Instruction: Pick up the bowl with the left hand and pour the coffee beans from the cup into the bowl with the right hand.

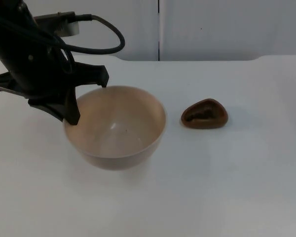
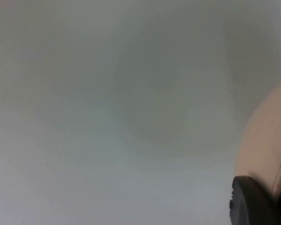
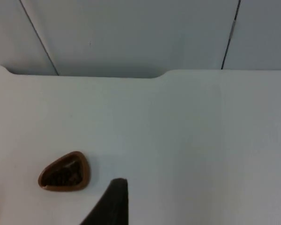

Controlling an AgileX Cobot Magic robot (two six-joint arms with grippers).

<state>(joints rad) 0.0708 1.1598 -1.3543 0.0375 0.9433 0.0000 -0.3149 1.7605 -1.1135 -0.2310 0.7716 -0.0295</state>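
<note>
even, soft light with faint shadows beside the bowl (image 1: 116, 127); the left wrist view is heavily blurred.

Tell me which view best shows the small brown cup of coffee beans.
The top view: the small brown cup of coffee beans sits unobstructed, near the beige bowl. The right wrist view shows it off to the left; the left wrist view shows mostly bare table and some bowl wall.

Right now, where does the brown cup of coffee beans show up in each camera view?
Top view: brown cup on the white table, right of the bowl, apart from it.
Left wrist view: bowl wall, no cup.
Right wrist view: cup on the table.
Shared landmark: the grey partition wall.
</note>
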